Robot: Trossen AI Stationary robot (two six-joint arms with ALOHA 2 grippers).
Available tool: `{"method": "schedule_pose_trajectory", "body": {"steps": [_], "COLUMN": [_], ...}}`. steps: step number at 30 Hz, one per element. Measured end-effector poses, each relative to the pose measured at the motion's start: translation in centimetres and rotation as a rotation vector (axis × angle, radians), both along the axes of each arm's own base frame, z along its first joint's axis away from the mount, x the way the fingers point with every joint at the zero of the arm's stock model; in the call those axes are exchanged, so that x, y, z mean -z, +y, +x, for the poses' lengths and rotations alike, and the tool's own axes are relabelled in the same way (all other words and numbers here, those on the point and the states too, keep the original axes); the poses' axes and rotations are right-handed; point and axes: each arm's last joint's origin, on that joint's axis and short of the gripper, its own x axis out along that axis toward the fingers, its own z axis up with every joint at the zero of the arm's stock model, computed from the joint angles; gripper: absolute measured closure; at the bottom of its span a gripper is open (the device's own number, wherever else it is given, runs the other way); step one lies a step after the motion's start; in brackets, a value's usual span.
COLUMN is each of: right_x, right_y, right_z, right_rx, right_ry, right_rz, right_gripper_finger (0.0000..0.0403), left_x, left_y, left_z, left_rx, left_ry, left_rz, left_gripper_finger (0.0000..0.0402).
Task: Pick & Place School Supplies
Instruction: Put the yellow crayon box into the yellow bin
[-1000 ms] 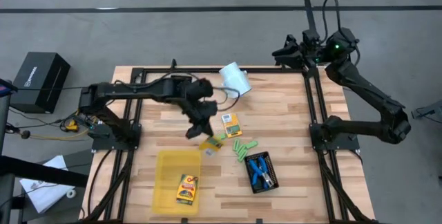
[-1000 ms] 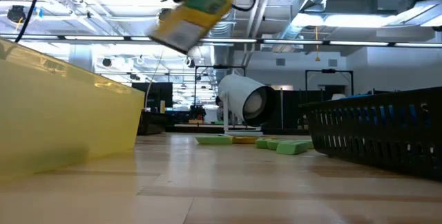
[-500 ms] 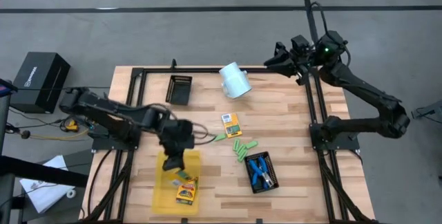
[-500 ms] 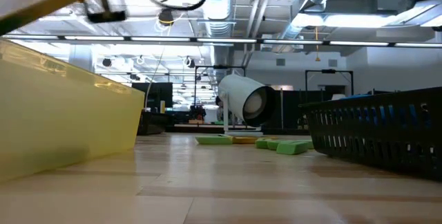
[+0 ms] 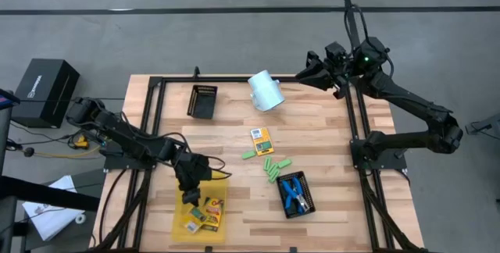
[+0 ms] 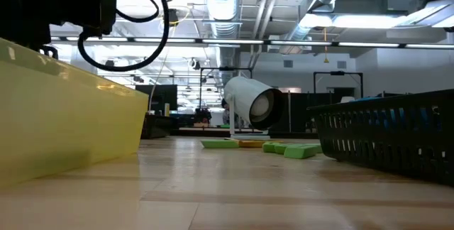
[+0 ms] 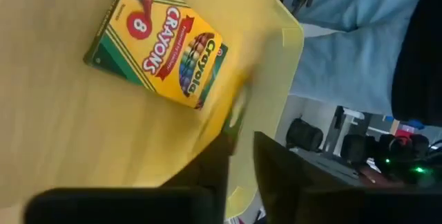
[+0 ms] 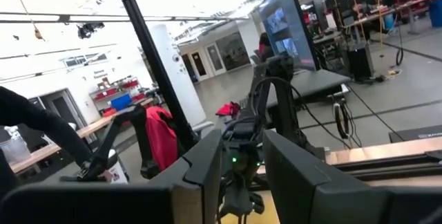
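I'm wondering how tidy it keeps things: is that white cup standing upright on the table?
No, the white cup lies on its side, its open mouth facing sideways across the table.

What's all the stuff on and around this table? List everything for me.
Crayon boxes: three, orange-yellow; one mid-table, two seemingly in the yellow tray.
Green pieces: several, light green, mid-table beside the box.
Pliers: apparently two, blue handles, in the near mesh tray.
Mesh trays: two, black; one at the far edge, one near the front.
Yellow tray: one, front left.
Cup: one, white, on its side at the far edge.
Black box: one, on the floor to the left.
Left gripper: open, over the yellow tray.
Right gripper: open, at the far right corner.
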Motion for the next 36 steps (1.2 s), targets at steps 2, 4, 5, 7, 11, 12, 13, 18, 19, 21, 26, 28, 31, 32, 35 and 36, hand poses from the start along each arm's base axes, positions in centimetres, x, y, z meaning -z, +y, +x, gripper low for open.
{"method": "schedule_pose_trajectory", "body": {"steps": [2, 4, 5, 7, 11, 12, 13, 18, 19, 21, 26, 28, 31, 32, 35, 36], "right_x": [-0.1, -0.1, -0.1, -0.1, -0.1, -0.1, -0.1, -0.4, -0.4, -0.4, -0.4, -0.4, -0.5, -0.5, -0.5, -0.5], "right_y": [0.0, 0.0, 0.0, 0.0, 0.0, 0.0, 0.0, 0.0, 0.0, -0.2, -0.5, -0.6, -0.6, -0.6, -0.6, -0.6], "right_z": [-0.1, -0.1, -0.1, -0.1, -0.1, -0.1, -0.1, -0.2, -0.2, -0.3, -0.5, -0.6, -0.7, -0.7, -0.7, -0.7], "right_rx": [0.0, 0.003, 0.002, 0.002, 0.002, 0.002, 0.002, 0.004, 0.006, 0.011, 0.024, 0.021, 0.004, 0.003, -0.001, -0.001], "right_ry": [-0.005, -0.006, -0.005, -0.005, -0.006, -0.006, -0.006, -0.03, -0.03, -0.029, -0.027, -0.022, -0.015, -0.014, -0.011, -0.011], "right_rz": [-0.004, -0.004, -0.003, -0.003, -0.004, -0.005, -0.005, -0.022, -0.015, -0.005, 0.002, 0.012, 0.018, 0.018, 0.024, 0.025], "right_gripper_finger": [0.0303, 0.0303, 0.0303, 0.0303, 0.0303, 0.0303, 0.0303, 0.0303, 0.0303, 0.0303, 0.0303, 0.0303, 0.0303, 0.0303, 0.0303, 0.0303], "left_x": [0.0, 0.0, 0.0, 0.0, -0.5, -0.8, -1.2, -2.5, -2.6, -3.3, -4.9, -5.3, -5.4, -5.4, -5.5, -5.6], "left_y": [0.0, 0.2, 0.2, 0.2, 0.2, 0.4, 0.6, 3.5, 4.3, 5.9, 9.9, 11.3, 12.7, 13.0, 13.3, 13.2], "left_z": [0.1, 0.1, 0.2, 0.2, 0.1, 0.2, 0.3, 0.9, 1.0, 1.6, 3.7, 5.0, 6.9, 7.9, 10.8, 12.0], "left_rx": [-0.009, -0.023, -0.03, -0.035, -0.043, -0.056, -0.079, -0.282, -0.313, -0.35, -0.333, -0.27, -0.104, -0.04, 0.126, 0.158], "left_ry": [-0.008, -0.012, -0.011, -0.01, -0.034, -0.06, -0.083, -0.187, -0.204, -0.259, -0.332, -0.316, -0.231, -0.215, -0.192, -0.217], "left_rz": [0.006, 0.017, 0.021, 0.022, 0.006, 0.004, 0.017, 0.112, 0.131, 0.167, 0.332, 0.422, 0.583, 0.645, 0.823, 0.874], "left_gripper_finger": [0.0305, 0.0273, 0.0258, 0.023, 0.0194, 0.0191, 0.0189, 0.0201, 0.0205, 0.0214, 0.0231, 0.0233, 0.023, 0.0229, 0.0222, 0.0219]}}
